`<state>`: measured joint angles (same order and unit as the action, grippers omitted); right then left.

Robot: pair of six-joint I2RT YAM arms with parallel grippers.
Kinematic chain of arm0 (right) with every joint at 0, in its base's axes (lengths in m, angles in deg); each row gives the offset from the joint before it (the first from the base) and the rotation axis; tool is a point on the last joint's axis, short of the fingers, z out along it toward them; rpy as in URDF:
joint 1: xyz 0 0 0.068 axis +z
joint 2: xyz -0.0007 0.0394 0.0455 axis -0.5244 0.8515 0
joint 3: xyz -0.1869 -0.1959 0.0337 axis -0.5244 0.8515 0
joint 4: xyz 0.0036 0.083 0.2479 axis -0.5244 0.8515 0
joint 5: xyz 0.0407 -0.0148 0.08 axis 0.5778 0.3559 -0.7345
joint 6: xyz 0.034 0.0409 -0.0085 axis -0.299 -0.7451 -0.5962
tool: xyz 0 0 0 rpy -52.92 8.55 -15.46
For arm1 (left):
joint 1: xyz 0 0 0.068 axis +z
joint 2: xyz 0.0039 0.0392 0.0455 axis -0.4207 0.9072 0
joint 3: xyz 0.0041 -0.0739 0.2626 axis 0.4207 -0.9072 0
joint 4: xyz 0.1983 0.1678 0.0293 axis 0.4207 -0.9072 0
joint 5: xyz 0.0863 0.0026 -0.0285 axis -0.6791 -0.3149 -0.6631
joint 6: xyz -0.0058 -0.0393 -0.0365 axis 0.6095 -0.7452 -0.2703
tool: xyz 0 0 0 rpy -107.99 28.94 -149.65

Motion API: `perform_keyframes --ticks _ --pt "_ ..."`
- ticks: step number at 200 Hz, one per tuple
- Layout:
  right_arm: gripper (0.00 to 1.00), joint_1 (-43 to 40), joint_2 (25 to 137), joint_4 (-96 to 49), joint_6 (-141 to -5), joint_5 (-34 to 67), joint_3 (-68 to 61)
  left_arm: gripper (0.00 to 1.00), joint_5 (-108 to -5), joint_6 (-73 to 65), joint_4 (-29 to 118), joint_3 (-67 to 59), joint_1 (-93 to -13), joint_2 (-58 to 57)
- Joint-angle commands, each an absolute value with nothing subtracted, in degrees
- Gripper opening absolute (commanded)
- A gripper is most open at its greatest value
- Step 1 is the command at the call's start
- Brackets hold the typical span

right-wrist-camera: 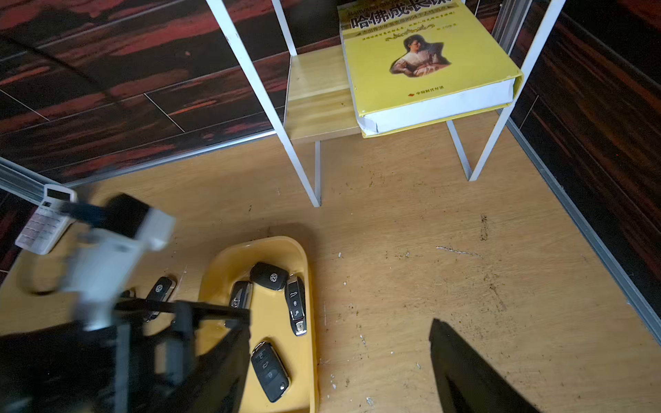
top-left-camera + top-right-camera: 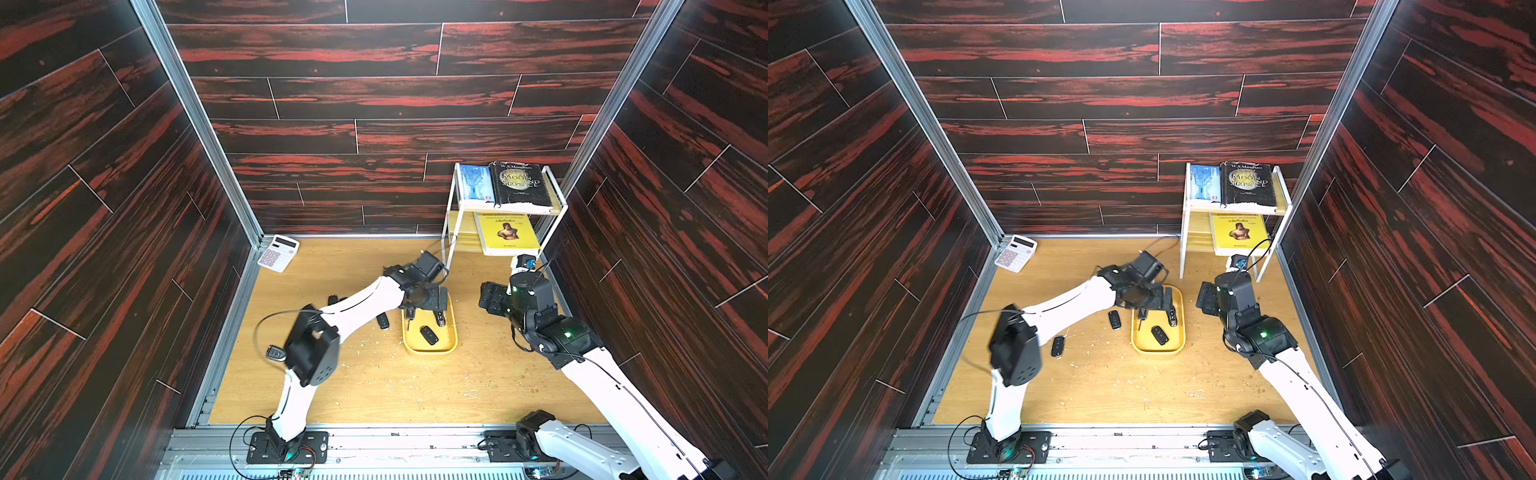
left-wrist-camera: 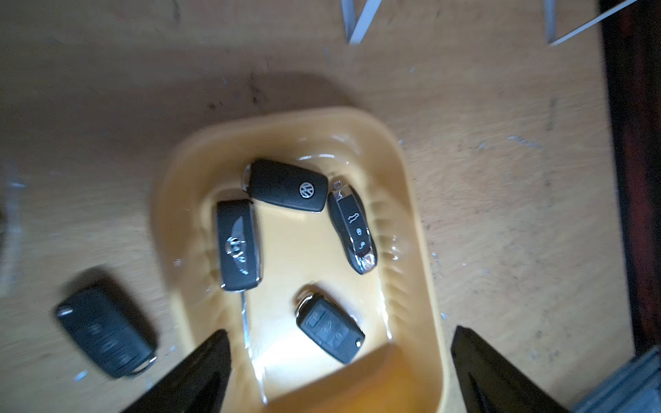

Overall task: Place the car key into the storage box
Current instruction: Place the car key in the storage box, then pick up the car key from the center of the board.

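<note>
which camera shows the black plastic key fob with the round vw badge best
The left wrist view: the black VW-badged key fob lies large and unobstructed in the shallow yellow plastic storage box. The right wrist view shows the fob smaller. In both top views the left gripper hides it.

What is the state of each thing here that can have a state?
left gripper: open, empty, above the storage box
right gripper: open, empty
storage box: on the table, four car keys inside
car key beside the storage box: flat on the table
yellow book: closed, on the lower shelf
</note>
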<state>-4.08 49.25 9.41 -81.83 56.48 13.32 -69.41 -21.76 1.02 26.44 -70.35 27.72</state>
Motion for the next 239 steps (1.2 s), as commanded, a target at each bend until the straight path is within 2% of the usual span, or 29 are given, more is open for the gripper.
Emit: perform_keyframes --ticks 1,59,97,134,149,162,179,211,239 --pt "0.83 -4.30 50.15 8.28 -82.15 55.72 13.26 1.00 -78.93 -17.32 -4.60 25.24 -69.06 14.22" --pt "0.83 -4.30 50.71 5.17 -82.15 51.54 15.45 1.00 -87.48 -14.58 -24.40 21.63 -55.28 -1.34" --pt "0.83 -4.30 50.58 2.10 -82.02 47.01 18.44 1.00 -90.13 -20.12 -28.74 18.16 -46.95 -1.62" --pt "0.83 -4.30 48.63 -0.13 -80.24 43.32 23.97 1.00 -79.21 -23.34 -28.08 13.50 -32.00 -1.38" --pt "0.83 -4.30 47.59 -0.69 -79.62 41.99 26.12 1.00 -77.52 -23.40 -28.77 11.85 -28.32 -0.35" --pt "0.83 -4.30 46.43 -1.64 -79.36 41.27 28.14 1.00 -72.13 -24.27 -28.67 8.63 -25.59 1.27" --pt "0.83 -4.30 45.53 -2.88 -79.42 40.10 30.17 0.99 -64.23 -25.18 -30.53 4.65 -23.50 3.85" --pt "0.83 -4.30 44.61 -3.56 -79.52 38.52 31.00 0.98 -62.13 -29.91 -24.31 -3.39 -22.60 3.32" --pt "0.83 -4.35 43.95 -4.05 -79.56 37.16 31.38 0.97 -61.80 -31.72 -24.89 -6.05 -20.38 5.51"
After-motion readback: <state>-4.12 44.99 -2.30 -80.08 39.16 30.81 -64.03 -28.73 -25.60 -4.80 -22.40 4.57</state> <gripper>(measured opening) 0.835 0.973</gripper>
